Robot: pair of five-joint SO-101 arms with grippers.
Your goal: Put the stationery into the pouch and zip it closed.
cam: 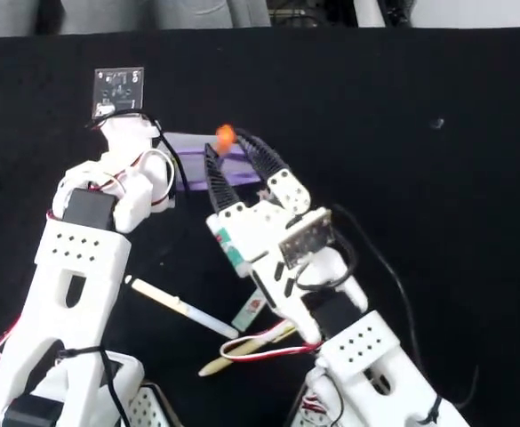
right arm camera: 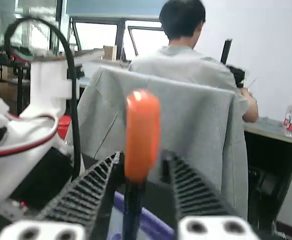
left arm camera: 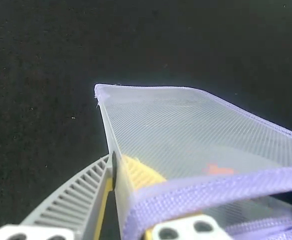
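- While the left gripper pinches the rim of the translucent purple mesh pouch, its mouth could sag shut.
- Right gripper, letting go of the orange-capped dark pen over the pouch, may then miss it.

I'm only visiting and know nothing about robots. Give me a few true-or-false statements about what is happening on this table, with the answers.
1. The right gripper is letting go of an orange-capped pen. True.
2. The left gripper clamps one edge of the pouch. True.
3. The pouch is solid black. False: it is see-through mesh with purple trim.
4. All the stationery is already packed away. False: a white pen and a pale stick lie on the table.
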